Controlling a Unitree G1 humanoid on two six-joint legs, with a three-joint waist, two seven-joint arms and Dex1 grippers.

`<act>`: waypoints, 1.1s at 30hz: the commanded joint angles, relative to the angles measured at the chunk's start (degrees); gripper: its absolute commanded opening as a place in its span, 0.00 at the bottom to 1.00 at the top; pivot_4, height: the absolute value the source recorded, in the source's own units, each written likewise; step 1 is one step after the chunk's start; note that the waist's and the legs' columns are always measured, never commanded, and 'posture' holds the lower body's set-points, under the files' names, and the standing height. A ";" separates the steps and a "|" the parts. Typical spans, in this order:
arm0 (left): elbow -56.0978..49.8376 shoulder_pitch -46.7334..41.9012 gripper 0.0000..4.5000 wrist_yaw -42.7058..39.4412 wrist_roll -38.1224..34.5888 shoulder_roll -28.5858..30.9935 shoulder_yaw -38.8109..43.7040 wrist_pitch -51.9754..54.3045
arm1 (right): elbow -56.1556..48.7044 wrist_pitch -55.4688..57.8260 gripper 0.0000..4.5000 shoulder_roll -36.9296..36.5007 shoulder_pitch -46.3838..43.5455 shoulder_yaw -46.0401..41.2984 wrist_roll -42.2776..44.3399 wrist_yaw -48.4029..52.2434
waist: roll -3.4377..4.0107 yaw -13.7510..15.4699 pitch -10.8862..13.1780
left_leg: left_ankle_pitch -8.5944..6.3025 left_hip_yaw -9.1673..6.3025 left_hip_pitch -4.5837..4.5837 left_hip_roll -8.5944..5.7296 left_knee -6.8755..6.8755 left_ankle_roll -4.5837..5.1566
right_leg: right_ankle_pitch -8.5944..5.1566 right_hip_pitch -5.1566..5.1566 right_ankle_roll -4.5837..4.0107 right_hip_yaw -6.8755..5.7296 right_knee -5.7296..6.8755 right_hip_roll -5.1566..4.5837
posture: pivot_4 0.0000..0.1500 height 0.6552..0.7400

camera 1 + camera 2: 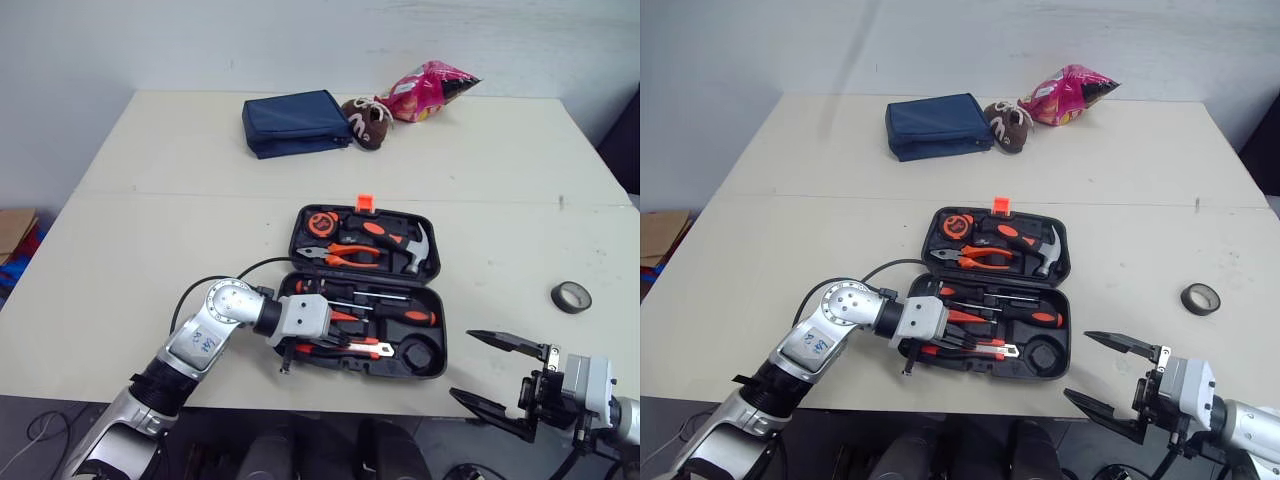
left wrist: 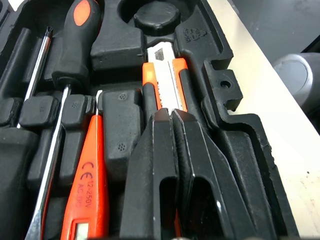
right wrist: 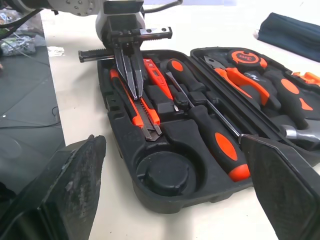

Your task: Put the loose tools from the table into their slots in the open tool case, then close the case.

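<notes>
Looks like the left gripper [image 2: 171, 117], pinched shut, is seating the knife [image 2: 164, 75] in the case [image 1: 418, 353] (right gripper [image 1: 462, 364] gapes, lower right); I'd grab the tape roll [image 1: 571, 296] next.

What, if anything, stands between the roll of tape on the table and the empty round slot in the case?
Nothing visible does. Only table surface lies between the roll of tape and the tool case, and the round slot is empty. The left gripper is shut over the utility knife, away from that slot.
</notes>
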 commanded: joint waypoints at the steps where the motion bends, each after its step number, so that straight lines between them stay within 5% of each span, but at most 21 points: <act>1: 1.46 1.23 0.01 -1.77 5.19 2.21 -5.22 2.67 | -2.82 0.89 1.00 -0.84 0.11 -2.16 1.11 -1.41 | 0.01 0.05 -0.02 | 0.00 0.00 -0.01 0.00 0.00 0.00 | 0.00 0.00 0.00 0.00 0.00 0.00 | 1.00 1.00; 5: 1.88 1.03 0.01 0.42 1.24 0.00 -1.08 0.45 | -3.66 2.00 1.00 -1.04 0.60 -5.07 1.69 -3.50 | 0.08 0.12 -0.09 | -0.01 -0.01 -0.01 0.00 0.00 0.00 | 0.00 0.01 0.00 -0.01 0.00 0.02 | 1.00 1.00; 10: -0.34 4.17 0.01 -4.42 -15.51 1.23 13.75 -3.02 | -0.15 0.08 1.00 -0.08 4.12 -14.78 2.60 -3.51 | 0.09 -0.06 -0.05 | -0.02 -0.01 -0.07 0.05 0.00 -0.01 | -0.02 -0.08 -0.04 0.00 0.00 -0.06 | 1.00 1.00; 13: 3.32 5.04 0.17 -3.62 -19.07 4.61 23.10 -3.61 | 6.57 -2.78 1.00 2.70 7.21 -22.75 2.65 -4.73 | -0.01 0.04 0.01 | -0.03 -0.07 -0.10 0.13 0.01 -0.03 | -0.04 -0.08 -0.08 -0.06 -0.09 -0.05 | 1.00 1.00; 21: 21.49 7.60 0.96 3.24 -18.04 13.59 41.25 -8.83 | 24.09 -14.03 1.00 9.98 13.33 -37.45 0.04 -10.67 | 0.11 -0.26 -0.02 | -0.10 -0.02 -0.03 0.11 -0.22 -0.06 | -0.05 -0.09 -0.08 -0.01 -0.24 -0.04 | 1.00 1.00; 28: 43.31 13.37 0.99 12.50 -14.84 21.75 53.19 -18.79 | 36.81 -20.90 1.00 15.11 15.93 -42.05 -2.39 -18.76 | 0.13 -1.00 -0.02 | -0.22 0.07 0.26 0.25 -0.66 -0.29 | -0.18 -0.10 -0.30 -0.02 -0.27 -0.06 | 1.00 1.00; 33: 45.05 12.98 0.99 11.18 -16.06 22.60 53.97 -20.46 | 39.61 -22.56 1.00 14.78 17.13 -40.80 -2.16 -19.74 | 0.10 -1.07 -0.04 | -0.45 0.22 0.49 0.18 -0.67 -0.55 | -0.18 -0.03 -0.30 0.13 -0.13 -0.31 | 1.00 1.00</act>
